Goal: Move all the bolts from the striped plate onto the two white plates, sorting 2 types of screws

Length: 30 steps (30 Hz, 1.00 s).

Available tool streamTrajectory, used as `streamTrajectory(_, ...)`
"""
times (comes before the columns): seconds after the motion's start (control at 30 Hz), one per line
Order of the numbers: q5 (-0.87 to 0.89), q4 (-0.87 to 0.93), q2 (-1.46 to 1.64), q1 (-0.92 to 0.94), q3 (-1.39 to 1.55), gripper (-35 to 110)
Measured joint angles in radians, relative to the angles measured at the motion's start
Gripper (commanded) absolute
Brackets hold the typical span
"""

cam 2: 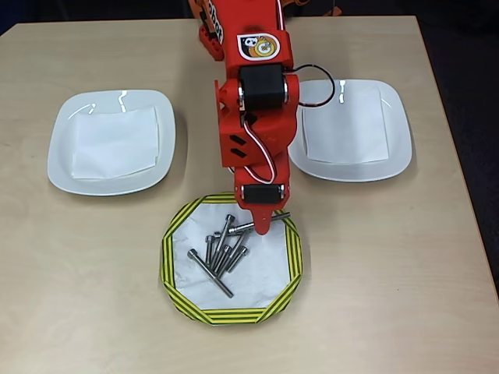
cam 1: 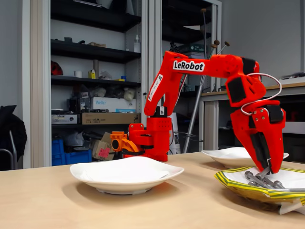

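Note:
The striped plate [cam 2: 173, 269] [cam 1: 238, 188] lies at the table's front, lined with white paper. Several grey bolts [cam 2: 221, 253] [cam 1: 259, 180], long and short, lie heaped left of its middle. My red gripper [cam 2: 263, 226] [cam 1: 265, 171] points down over the plate's far edge, shut on a long bolt [cam 2: 242, 227] that lies crosswise and sticks out on both sides of the tips, low over the plate. One white plate [cam 2: 62, 156] [cam 1: 95, 177] lies at the left and the other white plate [cam 2: 398, 140] [cam 1: 214, 155] at the right. Each holds only a paper sheet.
The arm's red base [cam 2: 234, 31] [cam 1: 150, 138] stands at the far middle of the table, between the white plates. Bare tabletop [cam 2: 390, 296] surrounds the striped plate. Shelves and a desk stand behind the table in the fixed view.

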Motion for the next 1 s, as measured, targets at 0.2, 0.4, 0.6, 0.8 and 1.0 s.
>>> streamTrajectory(0.2, -0.014, 0.146, -0.04, 0.038, -0.192, 0)
streamTrajectory(0.4, -0.037, 0.222, -0.046, 0.103, -0.23, 0)
streamTrajectory(0.6, -0.043, 0.272, 0.04, 0.252, -0.115, 0)
streamTrajectory(0.8, -0.094, 0.285, 0.127, 0.459, 0.005, 0)
streamTrajectory(1.0, -0.152, 0.278, 0.158, 0.627, 0.11, 0)
